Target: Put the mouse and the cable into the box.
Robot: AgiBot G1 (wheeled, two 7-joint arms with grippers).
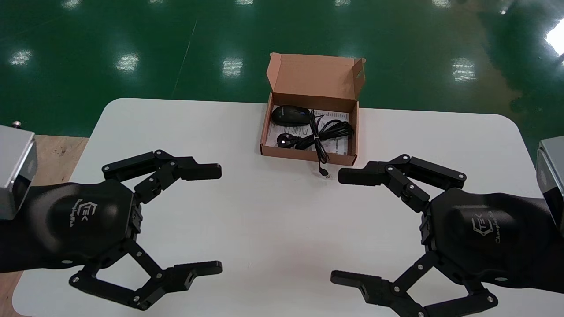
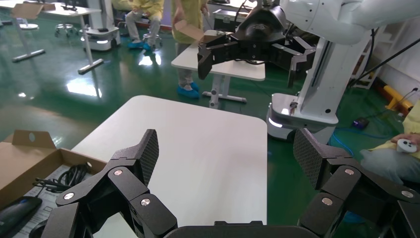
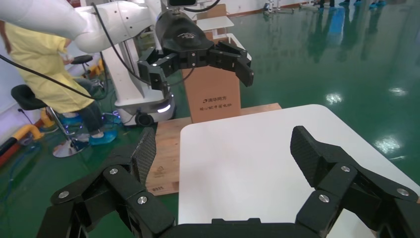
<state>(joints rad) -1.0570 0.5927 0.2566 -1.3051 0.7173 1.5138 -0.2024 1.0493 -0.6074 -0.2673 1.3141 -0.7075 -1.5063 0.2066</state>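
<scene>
Box [image 1: 308,156]: brown cardboard, lid up, upper centre of the head view at the far edge of the white table [image 1: 264,211]; holds the black mouse [image 1: 290,115] in its upper left corner and the bundled black cable [image 1: 330,131] to the right of it, both on a printed sheet [image 1: 274,130], the cable's plug end trailing over the front wall onto the table. Left gripper [image 1: 219,219]: lower left, fingers spread wide, holding nothing, over the table. Right gripper [image 1: 338,226]: lower right, likewise wide open and empty.
</scene>
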